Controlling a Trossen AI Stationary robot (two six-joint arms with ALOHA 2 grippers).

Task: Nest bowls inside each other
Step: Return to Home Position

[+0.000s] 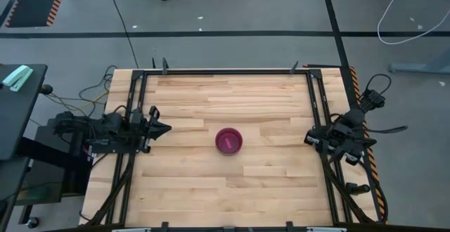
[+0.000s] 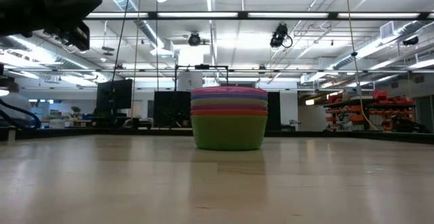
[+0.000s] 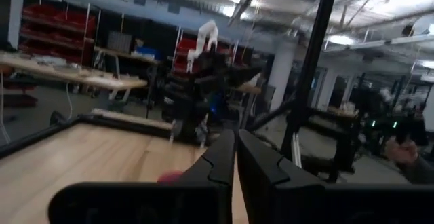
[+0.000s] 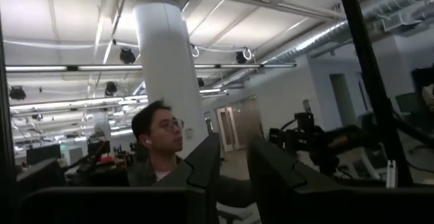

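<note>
Stretching under both arms, the wooden table (image 1: 267, 105) is carrying one thing only: the stack of bowls (image 1: 228, 140), which is sitting near its middle, well apart from either arm. The left arm (image 1: 105, 130) is held up over the table's left edge, and the right arm (image 1: 344, 130) is sitting drawn in at the right edge. Seen from table height, the six bowls are resting one inside another, upright, with the green bowl (image 2: 228, 132) at the bottom showing its whole wall and the pink bowl (image 2: 228, 89) showing its rim on top; the four between are showing only as thin coloured bands. The left gripper (image 3: 235, 139) is pointing toward the stack with its fingers (image 3: 213, 166) pressed almost together, gripping nothing. The right gripper (image 4: 234, 142) is keeping a narrow gap between its fingers (image 4: 203, 159), and nothing is sitting in that gap.
</note>
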